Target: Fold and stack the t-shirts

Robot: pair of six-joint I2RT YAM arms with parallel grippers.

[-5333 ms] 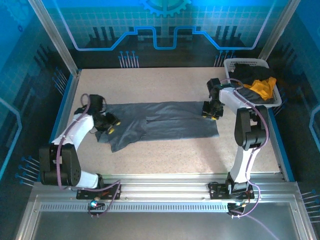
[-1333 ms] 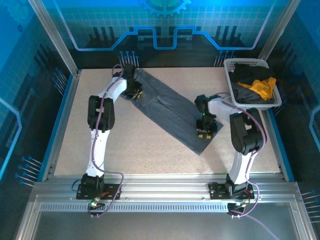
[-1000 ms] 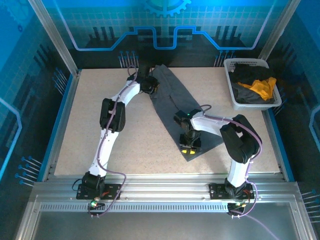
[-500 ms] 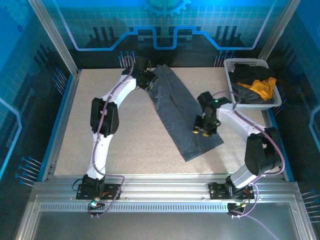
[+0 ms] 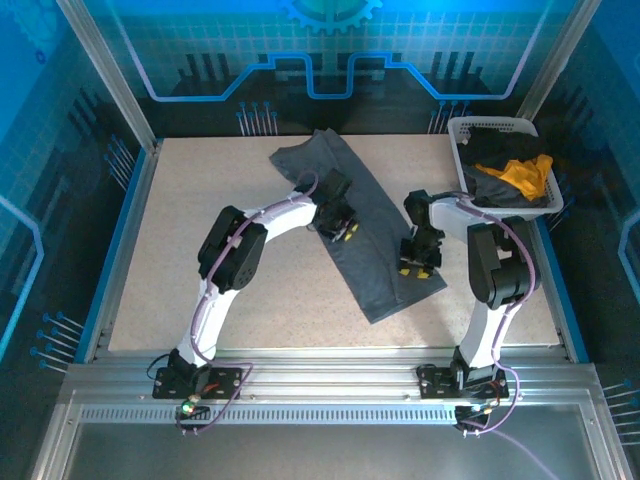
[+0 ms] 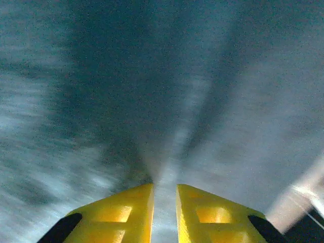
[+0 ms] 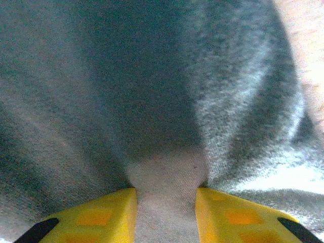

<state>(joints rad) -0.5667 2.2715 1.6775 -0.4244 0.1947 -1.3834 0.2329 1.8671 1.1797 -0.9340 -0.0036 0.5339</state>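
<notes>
While the left gripper point(image 5: 343, 228) and right gripper point(image 5: 415, 268) are part open just over the half-folded slate grey cloth t-shirt point(image 5: 372, 258), a black shirt point(image 5: 490, 150) and orange-yellow shirt point(image 5: 526, 175) await folding in the white lattice basket point(image 5: 490, 122).

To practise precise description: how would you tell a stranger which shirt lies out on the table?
Find the speckled beige table. Across its middle runs a slate-grey cloth t-shirt, folded into one long diagonal band. Unlike the black and orange-yellow clothes bunched in the white plastic lattice basket, it lies stretched out alone.

The t-shirt point(image 5: 372, 240) lies diagonally on the table point(image 5: 200, 200), left of the far-right basket point(image 5: 490, 122) holding other shirts point(image 5: 492, 152).
</notes>
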